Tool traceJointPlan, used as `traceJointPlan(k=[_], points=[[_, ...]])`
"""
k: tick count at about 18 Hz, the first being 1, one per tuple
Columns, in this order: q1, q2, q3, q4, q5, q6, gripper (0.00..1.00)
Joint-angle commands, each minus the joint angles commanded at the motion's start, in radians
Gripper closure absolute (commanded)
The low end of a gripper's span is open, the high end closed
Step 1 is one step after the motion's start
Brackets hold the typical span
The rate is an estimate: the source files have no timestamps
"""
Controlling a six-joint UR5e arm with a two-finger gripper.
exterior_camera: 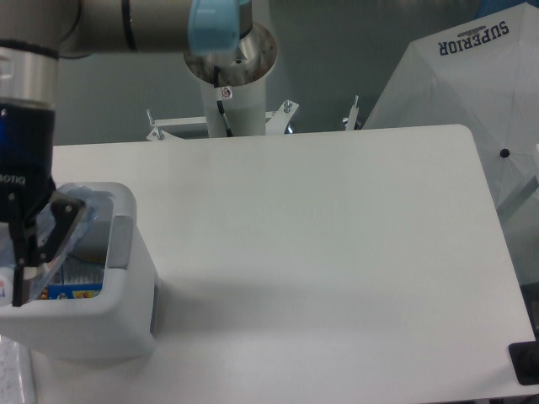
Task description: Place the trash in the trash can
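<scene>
At the left edge of the table (320,252), the gripper (15,261) hangs over the open mouth of the trash can (126,295), cut off in part by the left side of the view. Its black linkage and one dark finger show above the bin's opening, and between them sits a clear, bluish plastic shape, the bottle (72,220), pressed against the finger with its upper end near the bin's far rim. A bit of white with a red mark shows at the very left edge, low beside the finger. The fingers look clenched on the bottle, though the other finger lies outside the view, so the hold cannot be told for sure. Down inside the bin, something with a blue and yellow print (72,290) lies on the bottom. The bin stands at the table's front left corner, its grey handle (122,244) on the side that faces the middle of the table. Behind the table's rear edge rises the arm's pale base column (232,84), with a light blue joint cap (221,23) above it. To the far right, past the table's right edge, stands a white panel marked SUPERIOR (472,76).
</scene>
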Motion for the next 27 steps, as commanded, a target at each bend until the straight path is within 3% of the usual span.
traceJointPlan(k=[4,5,7,9,10,11,12,14,20,27], points=[[-0.003,-0.014,-0.011,0.0,0.0,0.003,0.72],[-0.003,-0.015,-0.012,0.0,0.0,0.005,0.69],[-0.003,-0.015,-0.015,0.0,0.0,0.009,0.51],[-0.003,-0.015,-0.017,0.0,0.0,0.011,0.49],[-0.002,-0.011,-0.021,0.0,0.0,0.011,0.41],[0.0,-0.005,-0.032,0.0,0.0,0.014,0.26],[0.004,0.0,-0.044,0.0,0.002,0.014,0.0],[0.024,0.004,-0.063,0.0,0.002,-0.011,0.0],[0.205,0.005,-0.081,0.0,0.006,0.005,0.0],[0.365,0.015,-0.199,-0.008,0.11,0.277,0.0]])
